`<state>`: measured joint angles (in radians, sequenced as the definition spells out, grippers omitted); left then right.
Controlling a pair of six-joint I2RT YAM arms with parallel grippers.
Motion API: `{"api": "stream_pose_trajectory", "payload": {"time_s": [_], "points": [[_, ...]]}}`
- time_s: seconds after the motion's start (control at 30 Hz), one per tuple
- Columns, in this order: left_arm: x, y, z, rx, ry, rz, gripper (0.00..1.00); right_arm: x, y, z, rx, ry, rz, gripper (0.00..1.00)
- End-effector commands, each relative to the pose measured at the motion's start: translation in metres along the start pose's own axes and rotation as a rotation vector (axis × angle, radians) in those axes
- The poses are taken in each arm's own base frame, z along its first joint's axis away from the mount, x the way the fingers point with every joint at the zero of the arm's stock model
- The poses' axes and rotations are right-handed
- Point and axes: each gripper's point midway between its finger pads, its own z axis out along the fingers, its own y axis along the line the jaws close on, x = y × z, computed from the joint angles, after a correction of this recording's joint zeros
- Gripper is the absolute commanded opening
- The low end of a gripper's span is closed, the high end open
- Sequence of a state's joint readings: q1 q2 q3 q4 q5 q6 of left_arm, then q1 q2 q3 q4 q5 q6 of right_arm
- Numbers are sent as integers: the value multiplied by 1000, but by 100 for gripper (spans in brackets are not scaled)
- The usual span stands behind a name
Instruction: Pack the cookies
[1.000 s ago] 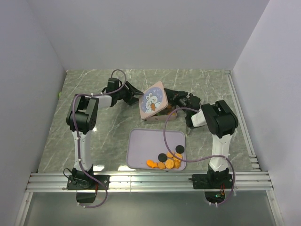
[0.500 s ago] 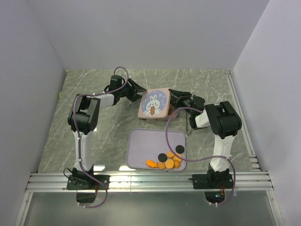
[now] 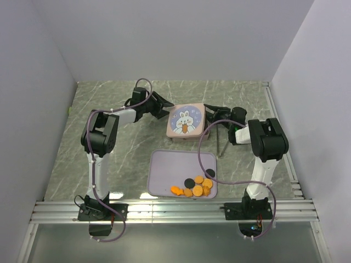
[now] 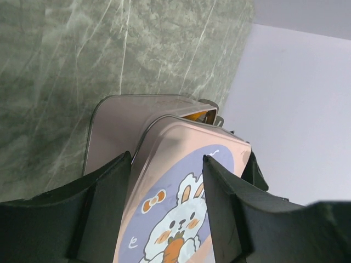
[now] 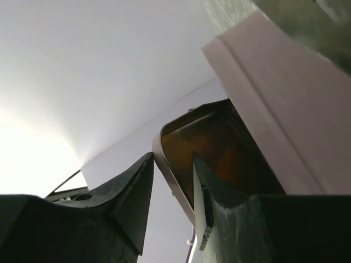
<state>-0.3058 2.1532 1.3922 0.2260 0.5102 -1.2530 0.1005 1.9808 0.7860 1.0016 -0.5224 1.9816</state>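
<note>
**Top view.** Left pincer meets the far-left corner of the rabbit-printed lid. The right pincer meets its far-right corner. This view does not show how wide either pincer stands. The lid lies tilted, face up, over the green marbled table. A lavender tray sits on the near side of the lid, apart from it. The cookies, orange pieces with two black rounds, cluster in the tray's right corner farthest from the lid.

**Left wrist view.** The left pincer stands at middling width. The lid runs behind both fingers and is broader than the gap between them, so I cannot tell whether it is gripped. Under the lid's far edge the tin juts out, and an orange patch shows in the slit between them. What that patch is cannot be made out.

**Right wrist view.** The right pincer stands narrowly parted. The lid's thin rim passes through the gap, which is wider than the rim. The tin's pink side stands beneath the lid's brownish interior.
</note>
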Motion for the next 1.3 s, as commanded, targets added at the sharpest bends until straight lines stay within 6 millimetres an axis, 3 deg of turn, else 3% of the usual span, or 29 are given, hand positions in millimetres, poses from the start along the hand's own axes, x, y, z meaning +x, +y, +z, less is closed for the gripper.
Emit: {"api": "stream_pose_trajectory", "payload": {"time_s": [0.0,0.33,0.67,0.77,1.0,1.27], "points": [[7,-50,-10,70,2,33,60,6,20,4,21,40,-43,40],[21,-51,-8,43,25,38,60,-10,22,20,95,45,-133,38],[31,-57,-2,38,48,61,60,-41,2,12,216,-6,-206,43],[34,-58,0,38,53,62,60,-58,8,6,231,-43,-216,47],[34,-63,3,37,54,72,60,-71,-1,-1,379,-84,-291,52],[36,-64,7,38,60,71,59,-86,2,-12,495,-131,-376,56]]}}
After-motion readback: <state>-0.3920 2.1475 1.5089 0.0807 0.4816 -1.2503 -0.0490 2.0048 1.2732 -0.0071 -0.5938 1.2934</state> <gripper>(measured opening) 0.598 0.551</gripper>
